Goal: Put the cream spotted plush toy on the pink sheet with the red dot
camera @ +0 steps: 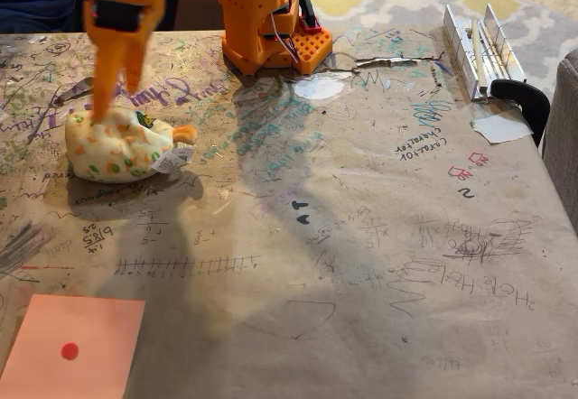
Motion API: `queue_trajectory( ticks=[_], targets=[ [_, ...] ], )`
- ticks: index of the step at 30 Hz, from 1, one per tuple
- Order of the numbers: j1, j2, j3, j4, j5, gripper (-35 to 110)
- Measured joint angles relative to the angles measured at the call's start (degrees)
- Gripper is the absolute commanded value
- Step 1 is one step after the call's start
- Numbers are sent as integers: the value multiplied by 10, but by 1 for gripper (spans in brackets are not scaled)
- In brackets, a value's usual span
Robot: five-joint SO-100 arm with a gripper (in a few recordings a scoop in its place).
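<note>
One pink sheet [72, 347] with its red dot lies lower left. Upper left, the gripper [111, 103], fingers narrowly parted, touches one plush toy [119, 145] from above.

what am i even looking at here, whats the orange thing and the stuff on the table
The orange thing is a small robot arm; its base stands at the table's far edge. The picture comes from one fixed camera looking down across a scribbled-on paper-covered table. The arm reaches to the picture's left, and its gripper points down onto the cream spotted plush toy. Whether it has gripped the toy, I cannot tell; the toy lies on the table. At the near left corner lies the pink sheet with the red dot, where the toy should go. A small white paper scrap lies at the right.
</note>
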Motion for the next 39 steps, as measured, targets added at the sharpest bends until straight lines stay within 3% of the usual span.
queue_trajectory(
  ticks=[10,19,39],
  targets=[
    [7,-112,-78,-28,-14,45],
    [9,-98,-70,50,-47,45],
    [18,-123,-62,-33,-54,38]
  ],
)
